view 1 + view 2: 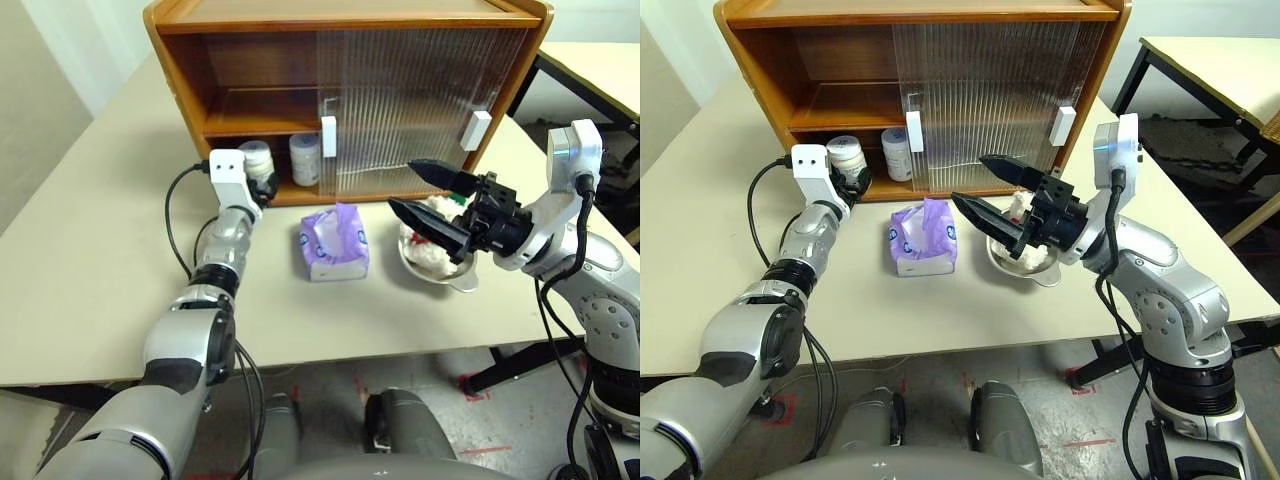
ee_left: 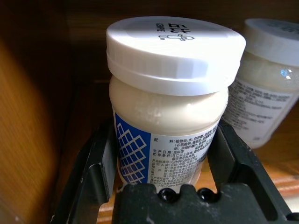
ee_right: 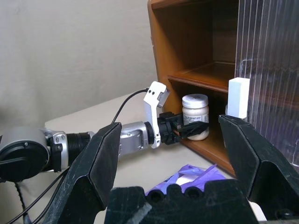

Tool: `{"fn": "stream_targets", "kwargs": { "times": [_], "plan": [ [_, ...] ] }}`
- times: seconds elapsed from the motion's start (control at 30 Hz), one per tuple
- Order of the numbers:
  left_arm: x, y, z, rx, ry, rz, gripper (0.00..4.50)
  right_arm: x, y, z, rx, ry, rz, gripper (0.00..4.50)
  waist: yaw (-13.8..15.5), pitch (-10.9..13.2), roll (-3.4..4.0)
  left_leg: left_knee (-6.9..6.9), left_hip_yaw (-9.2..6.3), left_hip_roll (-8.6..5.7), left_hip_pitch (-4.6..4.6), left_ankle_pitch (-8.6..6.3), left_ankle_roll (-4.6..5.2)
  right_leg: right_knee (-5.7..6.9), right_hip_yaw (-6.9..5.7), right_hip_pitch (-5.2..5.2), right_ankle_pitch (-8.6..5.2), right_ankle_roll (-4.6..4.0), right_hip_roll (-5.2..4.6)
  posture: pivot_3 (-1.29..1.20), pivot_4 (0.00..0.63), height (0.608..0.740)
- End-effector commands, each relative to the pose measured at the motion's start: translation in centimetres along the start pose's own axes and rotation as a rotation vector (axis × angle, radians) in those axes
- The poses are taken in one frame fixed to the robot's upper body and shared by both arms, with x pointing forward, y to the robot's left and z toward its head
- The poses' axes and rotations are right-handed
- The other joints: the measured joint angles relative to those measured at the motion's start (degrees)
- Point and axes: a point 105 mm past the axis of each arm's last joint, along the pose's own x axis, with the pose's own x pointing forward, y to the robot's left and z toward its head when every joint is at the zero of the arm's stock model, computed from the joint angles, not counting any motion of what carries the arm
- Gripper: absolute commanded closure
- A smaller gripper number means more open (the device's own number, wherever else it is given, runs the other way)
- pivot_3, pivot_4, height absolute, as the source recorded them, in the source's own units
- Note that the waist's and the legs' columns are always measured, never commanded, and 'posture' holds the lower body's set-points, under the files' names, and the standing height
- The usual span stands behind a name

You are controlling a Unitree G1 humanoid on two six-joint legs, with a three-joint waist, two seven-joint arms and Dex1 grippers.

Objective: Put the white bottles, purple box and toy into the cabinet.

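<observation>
Left gripper [image 2: 163,186] clamps a white bottle [image 2: 170,93] at the cabinet [image 1: 180,70] opening, beside the second bottle [image 1: 305,158] already inside. Right gripper [image 1: 428,195] hangs spread and empty over the toy [image 1: 432,245], bowl [image 1: 455,283] beneath; box [image 1: 334,242] waits on the counter [image 1: 100,250].

The cabinet [image 1: 345,95] is standing open only at its left half; both ribbed sliding doors [image 1: 420,95] are closing off the right half. In the lower bay, a white bottle [image 1: 305,158] is sitting by the door edge, and the left tool [image 1: 263,186] is occupying the opening with another bottle [image 2: 170,107] between its fingers. The upper shelf [image 1: 262,110] is lying bare.
</observation>
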Motion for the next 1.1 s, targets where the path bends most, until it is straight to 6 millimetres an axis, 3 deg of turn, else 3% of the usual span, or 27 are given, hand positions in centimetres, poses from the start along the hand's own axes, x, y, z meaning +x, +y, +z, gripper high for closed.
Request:
{"fn": "stream_targets", "kwargs": {
  "times": [0.03,0.63,1.1],
  "plan": [
    [0.4,0.0,1.0,-0.002,-0.018,0.018,1.43,-0.3,0.2,0.2,-0.008,-0.005,-0.008,0.0,-0.45,-0.01,-0.01,0.0,0.0,0.0,0.0,0.0,0.0,0.0,0.0,0.0,0.0,0.0,0.0,-0.16,0.0,0.74],
    [0.9,0.0,1.0,-0.003,0.012,0.061,1.43,-2.2,0.2,0.6,-0.037,0.009,-0.105,0.0,-3.38,-0.04,-0.17,-0.01,-0.01,-0.02,0.0,0.0,-0.01,0.0,-0.01,0.01,0.01,0.02,-0.05,-0.26,0.0,0.74],
    [0.4,2.1,0.6,0.021,0.024,0.153,1.43,-2.7,0.1,0.8,-0.039,0.02,-0.14,0.0,-5.52,-0.01,-0.35,-0.01,-0.04,-0.04,0.0,0.0,-0.01,0.01,-0.01,0.03,0.02,0.05,-0.08,-0.27,0.0,0.74]
  ]
}}
